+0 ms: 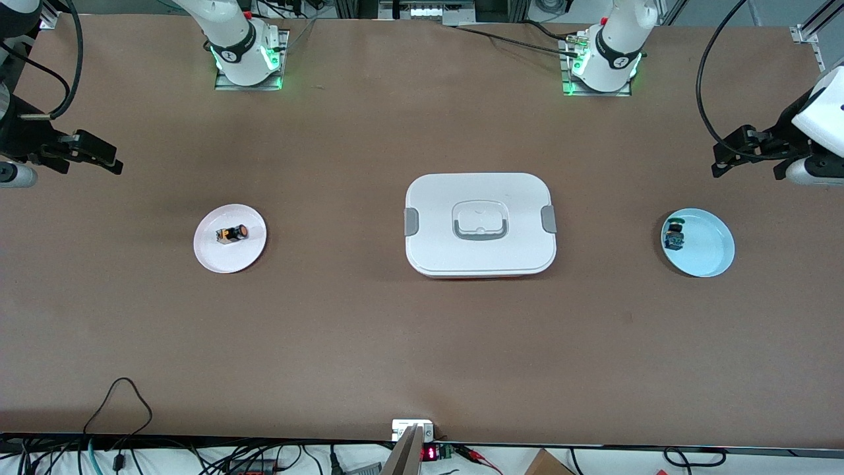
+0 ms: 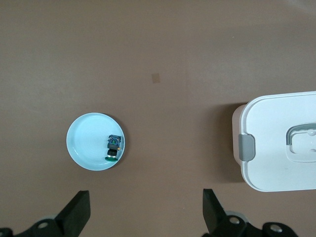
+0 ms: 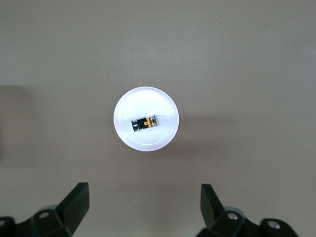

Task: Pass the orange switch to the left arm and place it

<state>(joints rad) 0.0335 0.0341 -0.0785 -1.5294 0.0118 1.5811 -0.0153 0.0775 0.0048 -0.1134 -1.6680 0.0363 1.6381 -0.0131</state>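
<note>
The orange switch (image 1: 233, 233) (image 3: 144, 123) lies on its side on a small white plate (image 1: 224, 257) (image 3: 146, 143) toward the right arm's end of the table. The white box (image 1: 480, 224) (image 2: 276, 148) stands mid-table between the two plates. My right gripper (image 1: 112, 158) (image 3: 144, 190) hangs open and empty over bare table at its own end, apart from the white plate. My left gripper (image 1: 719, 161) (image 2: 145, 197) hangs open and empty over bare table at the left arm's end.
A pale blue plate (image 1: 709, 251) (image 2: 86, 143) toward the left arm's end holds a green-capped switch (image 1: 674, 235) (image 2: 114, 145). Both arm bases (image 1: 247, 56) stand at the table's edge farthest from the front camera. Cables and a small device (image 1: 413, 432) line the nearest edge.
</note>
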